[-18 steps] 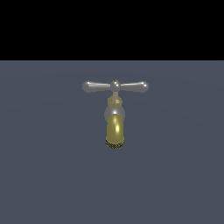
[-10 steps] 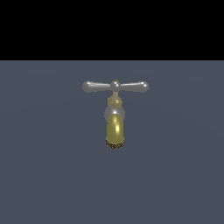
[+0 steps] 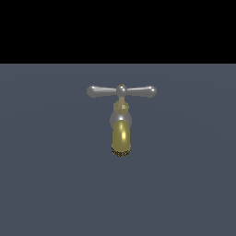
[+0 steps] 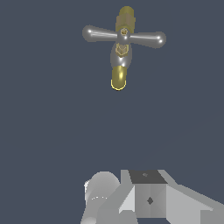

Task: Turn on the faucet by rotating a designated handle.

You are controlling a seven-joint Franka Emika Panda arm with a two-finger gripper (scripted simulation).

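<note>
The faucet [image 3: 121, 131] stands alone on the dark grey floor in the middle of the exterior view, with its brass-gold spout pointing down at the camera. The handle [image 3: 121, 91], a silver crossbar with bulbous ends and a small brass hub, lies level across its top. The wrist view shows the faucet [image 4: 119, 78] and handle [image 4: 124, 36] from above and at a distance. Grey-white blocky parts of my arm [image 4: 146, 199] show at the edge of the wrist view, far from the faucet. I cannot make out the fingers. The arm is out of the exterior view.
The dark grey floor [image 3: 184, 184] spreads all around the faucet. A black band fills the upper part of the exterior view.
</note>
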